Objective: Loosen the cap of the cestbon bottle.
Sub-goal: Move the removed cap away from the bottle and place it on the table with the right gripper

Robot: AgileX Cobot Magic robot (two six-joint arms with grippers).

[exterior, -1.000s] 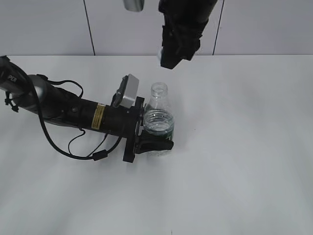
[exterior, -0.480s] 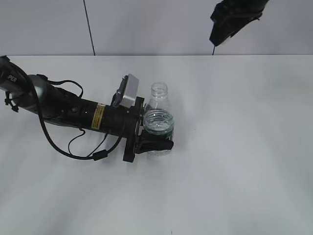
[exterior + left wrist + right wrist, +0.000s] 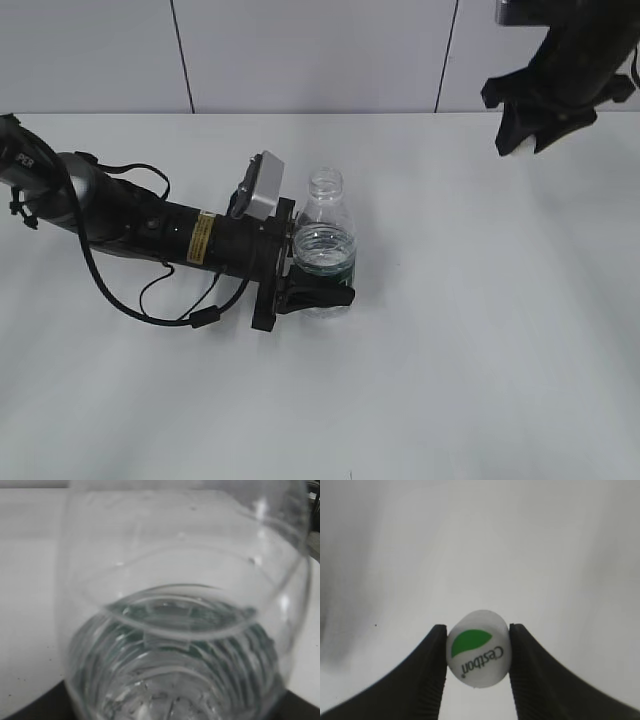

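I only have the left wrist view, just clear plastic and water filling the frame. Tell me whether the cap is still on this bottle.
Observer: No. In the exterior view the cestbon bottle stands with an open neck and no cap on it.
Operator: Then report where the cap is.
Observer: The right wrist view shows the cap pinched between the fingers of the right gripper, its green mark and lettering facing the camera.
Operator: Say where that gripper sits relative to the bottle.
Observer: In the exterior view the right gripper hangs in the air at the upper right, well clear of the bottle, which the left gripper clamps around its lower body on the table.
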